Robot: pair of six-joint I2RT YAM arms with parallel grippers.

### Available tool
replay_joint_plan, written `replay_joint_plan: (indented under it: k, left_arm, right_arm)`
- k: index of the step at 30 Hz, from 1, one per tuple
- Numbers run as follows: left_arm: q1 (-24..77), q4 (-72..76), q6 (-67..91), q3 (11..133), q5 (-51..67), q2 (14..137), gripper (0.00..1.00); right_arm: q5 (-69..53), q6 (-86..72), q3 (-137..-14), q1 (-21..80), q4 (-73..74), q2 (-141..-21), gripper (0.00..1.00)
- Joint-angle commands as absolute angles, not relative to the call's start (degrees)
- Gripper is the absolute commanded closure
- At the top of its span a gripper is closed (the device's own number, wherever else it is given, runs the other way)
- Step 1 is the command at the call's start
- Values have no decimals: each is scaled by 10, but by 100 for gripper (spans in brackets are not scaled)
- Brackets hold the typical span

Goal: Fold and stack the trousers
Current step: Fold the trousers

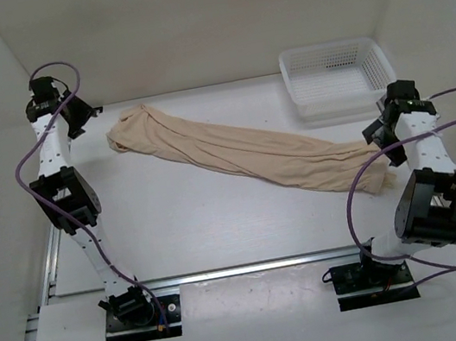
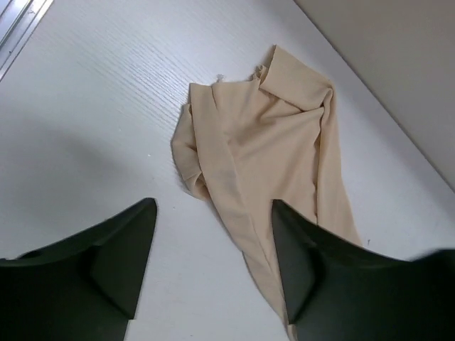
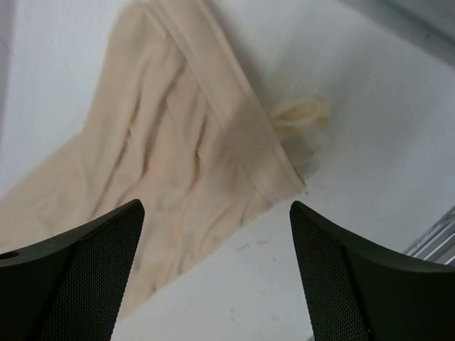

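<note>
One pair of trousers point(image 1: 242, 151) slants from far left (waist unclear).

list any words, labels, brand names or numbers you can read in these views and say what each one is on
No text can be read in any view.
The trousers are plain beige, with no tag or print showing.
The white mesh basket shows no label.
The left gripper and right gripper show only plain black fingers, with no marking.
</note>
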State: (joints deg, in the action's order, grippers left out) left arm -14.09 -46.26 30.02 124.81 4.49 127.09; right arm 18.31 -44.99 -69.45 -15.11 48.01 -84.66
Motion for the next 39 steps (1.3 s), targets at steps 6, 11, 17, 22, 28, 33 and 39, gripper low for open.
replay_joint_plan:
  k: [6,11,17,22,28,33,39]
  left_arm:
    - [-114,-555,269,1303,47,1374,0]
    - [-95,-566,275,1386,23,1432,0]
    - [-89,-575,287,1447,28,1493,13]
    - [-89,-575,301,1458,41,1506,77]
    - [-89,-562,301,1445,41,1485,89]
    - [-94,-556,301,1434,47,1473,89]
    - [-113,-551,301,1429,53,1449,89]
  right_arm:
    - [74,-414,-599,-158,500,-789,12]
    - [34,-408,-593,-170,511,-783,12]
    - [-12,-429,-541,-209,516,-783,12]
    - [-33,-451,-500,-221,459,-804,12]
    - [8,-467,-520,-216,381,-879,20]
    - [83,-485,-589,-188,373,-961,48]
    - [104,-492,-631,-183,380,-979,100]
